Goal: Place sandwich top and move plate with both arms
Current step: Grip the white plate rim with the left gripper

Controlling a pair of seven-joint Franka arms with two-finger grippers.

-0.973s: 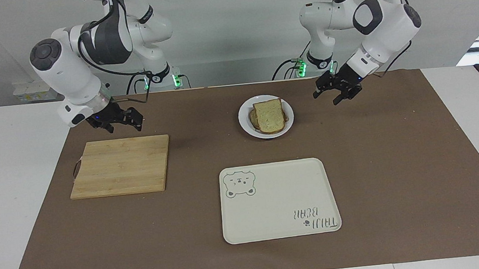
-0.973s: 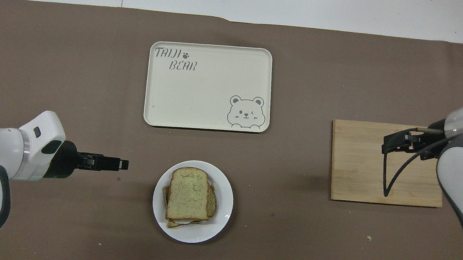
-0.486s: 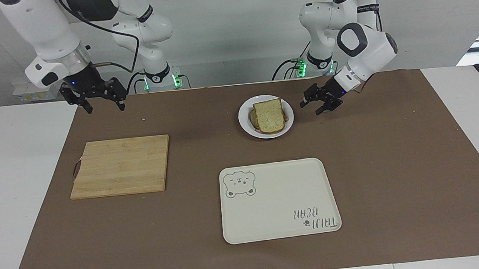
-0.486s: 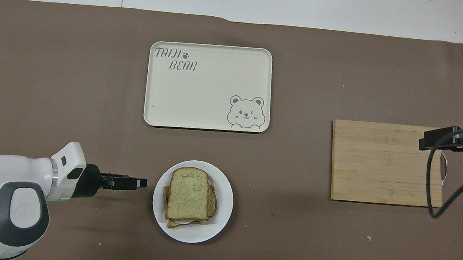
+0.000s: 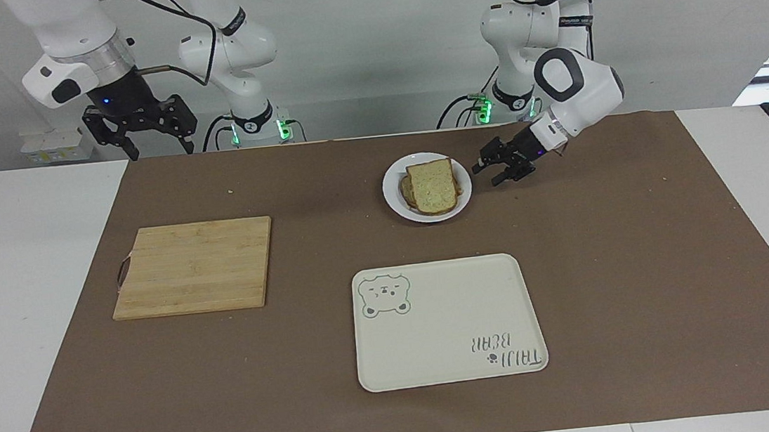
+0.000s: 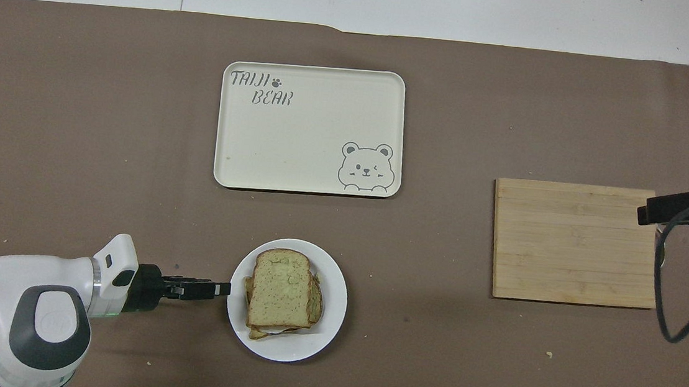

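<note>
Fingers spread on the left end effector, low beside the plate at its 3 o'clock in the facing view, empty. Right end effector waits open, high past the cutting board's 11 o'clock. Sandwich top already caps the stack, long axis 12-to-6, rounded end toward 6. Glossy plate looks stiff and slippery; its rim is the place to grip, kept level. Tray lies at its 6 o'clock.

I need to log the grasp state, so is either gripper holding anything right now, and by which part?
Nothing is held. The left gripper is open beside the plate, not gripping its rim; the right gripper is open in the air.
</note>
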